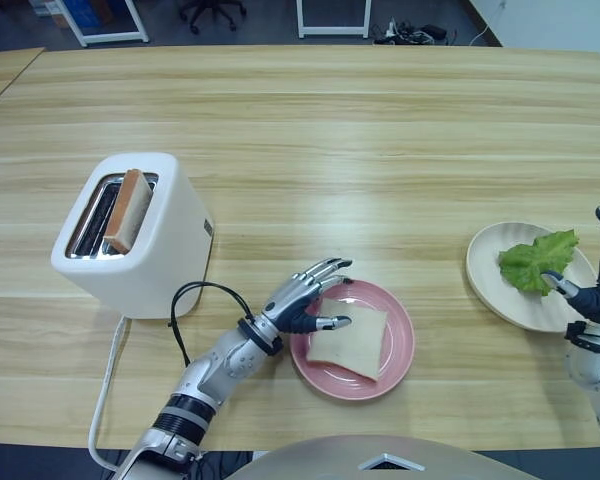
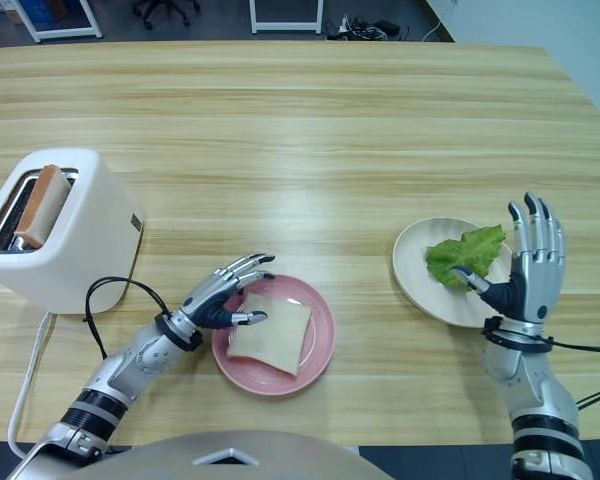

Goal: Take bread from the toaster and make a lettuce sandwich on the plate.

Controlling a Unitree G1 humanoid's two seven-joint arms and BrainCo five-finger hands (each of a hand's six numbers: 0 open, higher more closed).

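While we're looking down at the wooden table [image 1: 330, 120], the closest thing to us is the pink plate [image 1: 400, 325]. A bread slice [image 1: 352, 338] is lying flat on it, turned a bit askew. Our left hand [image 1: 302, 300] is sitting at the plate's left rim with the fingers loosely spread and only lightly bent, reaching over the left side of the slice. The thumb tip is over the bread (touching or just above it, we can't tell), but nothing is actually being gripped. A black cable [image 1: 202, 285] is looping on the table just behind that wrist, and a white cord [image 1: 105, 380] is running down toward the near edge.

Over on the right, our right hand [image 2: 528, 285] is standing upright with the palm open and the fingers stretched straight up, holding nothing. It's hanging at the near-right rim of the beige plate [image 2: 412, 268]. Its thumb is pointing at the lettuce leaf [image 2: 463, 256] that's lying on that plate, and we can't say whether it's touching the leaf.

Going a little farther back on the left, the white toaster [image 1: 150, 265] is standing well apart from both plates. A second slice [image 1: 128, 208] is sticking up out of one of its slots.
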